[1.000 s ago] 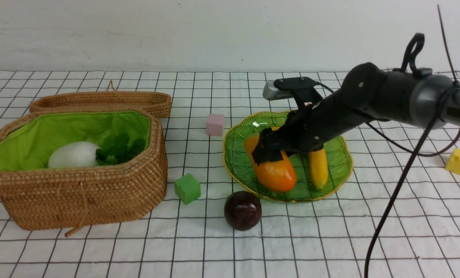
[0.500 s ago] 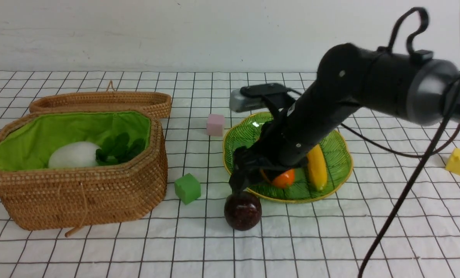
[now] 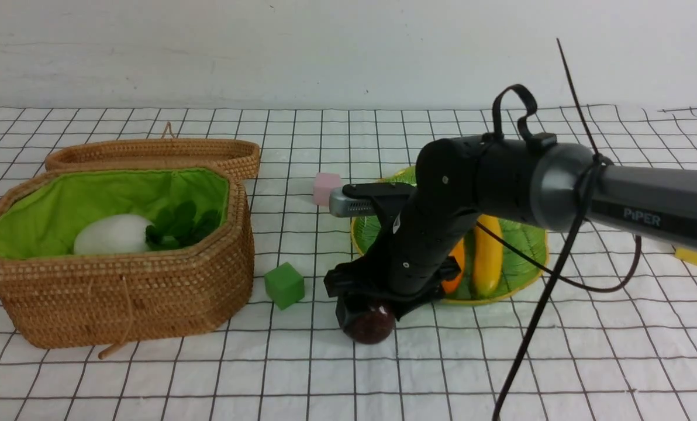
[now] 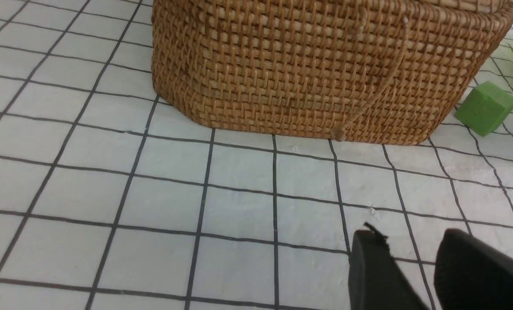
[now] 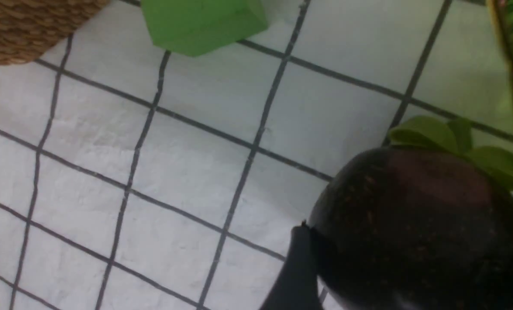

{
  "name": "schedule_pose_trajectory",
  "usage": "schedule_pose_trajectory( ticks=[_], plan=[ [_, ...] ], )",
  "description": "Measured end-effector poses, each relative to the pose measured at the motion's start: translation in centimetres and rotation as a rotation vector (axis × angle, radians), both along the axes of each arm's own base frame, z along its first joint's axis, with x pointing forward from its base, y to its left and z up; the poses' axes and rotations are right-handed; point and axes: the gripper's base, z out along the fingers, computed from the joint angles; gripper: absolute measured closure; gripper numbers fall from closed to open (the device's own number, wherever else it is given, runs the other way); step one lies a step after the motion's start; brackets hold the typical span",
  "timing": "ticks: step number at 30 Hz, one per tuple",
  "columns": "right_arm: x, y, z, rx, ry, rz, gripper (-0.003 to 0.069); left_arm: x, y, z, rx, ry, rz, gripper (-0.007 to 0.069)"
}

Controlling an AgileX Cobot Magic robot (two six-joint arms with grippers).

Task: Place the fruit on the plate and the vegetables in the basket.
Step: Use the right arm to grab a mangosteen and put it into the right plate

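Observation:
The dark maroon round fruit [image 3: 369, 328] lies on the cloth just in front of the plate [image 3: 524, 242]; it fills the lower right of the right wrist view [image 5: 411, 224]. My right gripper [image 3: 367, 318] is down over it, open, with its jaws either side and one finger [image 5: 297, 267] at its flank. The banana [image 3: 487, 257] and the mango [image 3: 455, 270] lie on the plate, partly hidden by my arm. The basket [image 3: 132, 292] holds the white vegetable [image 3: 111, 234] and dark green leaves [image 3: 179, 228]; the carrot's body and the cucumber are hidden. My left gripper [image 4: 409, 241] is empty and slightly open, low over the cloth before the basket [image 4: 316, 73].
A green cube [image 3: 284, 285] sits between the basket and the maroon fruit. A pink cube [image 3: 327, 186] lies left of the plate and a yellow cube [image 3: 692, 256] at the far right. The wicker lid [image 3: 149, 153] lies behind the basket. A black cable hangs from the right arm.
My right arm left the mango on the plate, swung forward and left, and came down over the maroon fruit. The plate sits slightly further right than before.

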Motion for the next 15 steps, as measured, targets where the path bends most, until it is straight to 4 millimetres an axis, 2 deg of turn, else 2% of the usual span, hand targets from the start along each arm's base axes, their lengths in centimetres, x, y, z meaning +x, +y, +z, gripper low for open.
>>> schedule_pose_trajectory(
  ticks=[2, 8, 11, 15],
  plan=[
    [-0.1, 0.2, 0.0, 0.016, -0.002, 0.035, 0.0088, 0.0, 0.0, 0.0, 0.0, 0.0, 0.0, 0.0406],
    [-0.4, 0.4, 0.2, 0.038, 0.014, 0.089, 0.0088, 0.0, 0.0, 0.0, 0.0, 0.0, 0.0, 0.0403],
    [-0.7, 0.3, 1.1, 0.04, 0.013, 0.111, 0.0088, 0.0, 0.0, 0.0, 0.0, 0.0, 0.0, 0.04],
    [-0.5, -0.2, 5.6, 0.086, -0.082, 0.112, 0.0088, 0.0, 0.0, 0.0, 0.0, 0.0, 0.0, 0.0396]
  ],
)
